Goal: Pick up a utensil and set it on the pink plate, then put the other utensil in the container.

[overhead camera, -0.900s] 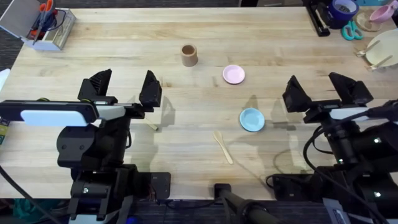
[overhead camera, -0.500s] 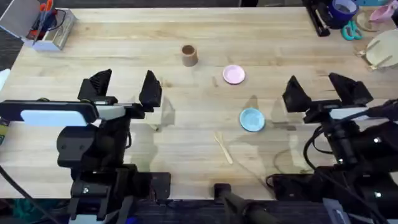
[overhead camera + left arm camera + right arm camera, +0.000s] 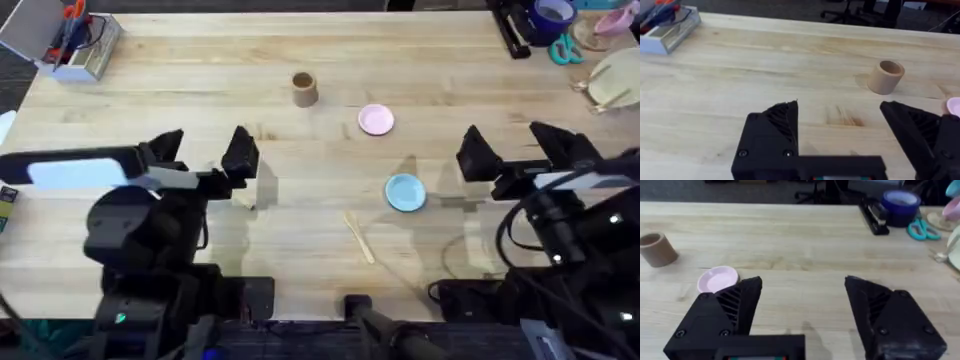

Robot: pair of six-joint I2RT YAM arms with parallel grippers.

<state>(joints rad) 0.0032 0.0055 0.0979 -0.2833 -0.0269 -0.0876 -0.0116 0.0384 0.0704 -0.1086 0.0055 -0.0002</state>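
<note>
A pale wooden utensil lies flat on the table in front of the blue plate, its head too small to read. The end of another pale wooden piece pokes out beside my left gripper's right finger, the rest hidden. The pink plate is bare. To its left stands the tan container. My left gripper hovers open and holds nothing. My right gripper is open too, to the right of the blue plate.
A light-blue plate sits between the pink plate and the loose utensil. An open box of scissors and cable is at the far left corner. A stapler, tape roll and scissors crowd the far right corner.
My left arm has shifted slightly toward the table's near edge and looks blurred. The right arm has barely moved. Utensils, plates and container lie as before.
</note>
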